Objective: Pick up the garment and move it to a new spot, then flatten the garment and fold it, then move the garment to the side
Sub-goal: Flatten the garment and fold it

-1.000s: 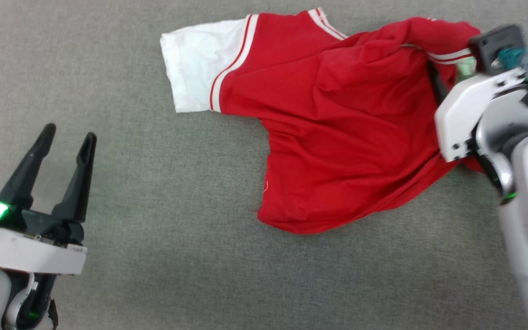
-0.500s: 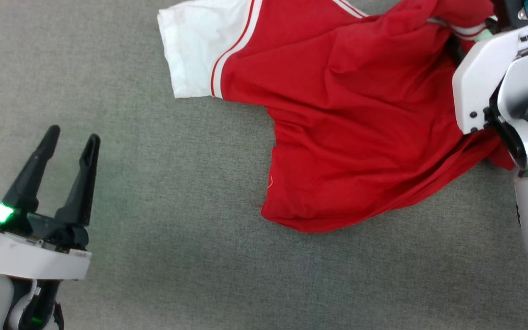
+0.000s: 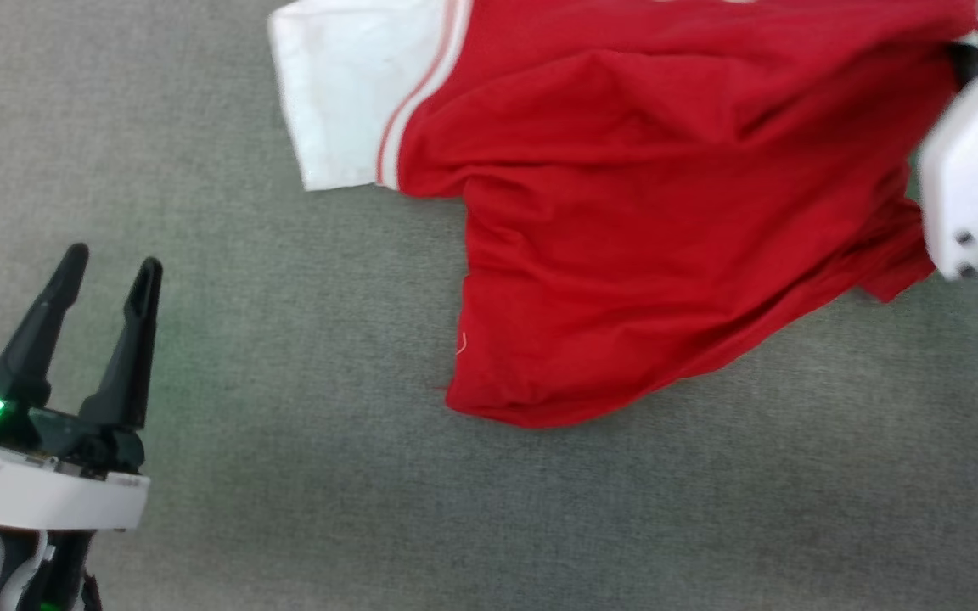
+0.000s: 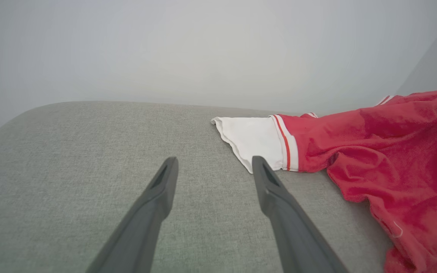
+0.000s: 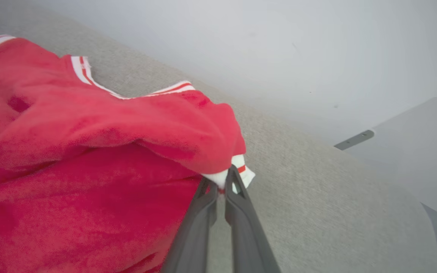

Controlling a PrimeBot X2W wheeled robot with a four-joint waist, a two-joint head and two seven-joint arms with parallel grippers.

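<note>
The garment (image 3: 625,221) is a red jersey with a white sleeve (image 3: 345,85) and red-white trim, rumpled on the grey cloth surface (image 3: 285,475). In the right wrist view my right gripper (image 5: 221,181) is shut on the garment (image 5: 89,151) at a white, red-striped sleeve edge, which is lifted off the surface. Its white wrist housing (image 3: 969,204) shows at the right edge of the head view. My left gripper (image 3: 111,265) stands open at the lower left, well apart from the cloth. In the left wrist view its open fingers (image 4: 271,189) point toward the white sleeve (image 4: 252,140).
Grey fabric surface (image 4: 70,159) lies bare to the left and in front of the garment. A pale wall (image 4: 203,49) stands behind its far rounded edge. A lower pale ledge with a metal bracket (image 5: 353,139) lies beyond the right end.
My right gripper has shut on the sleeve edge and pulled it up and toward the right. The head camera has shifted, so the garment sits higher in that view. The left gripper has kept still.
</note>
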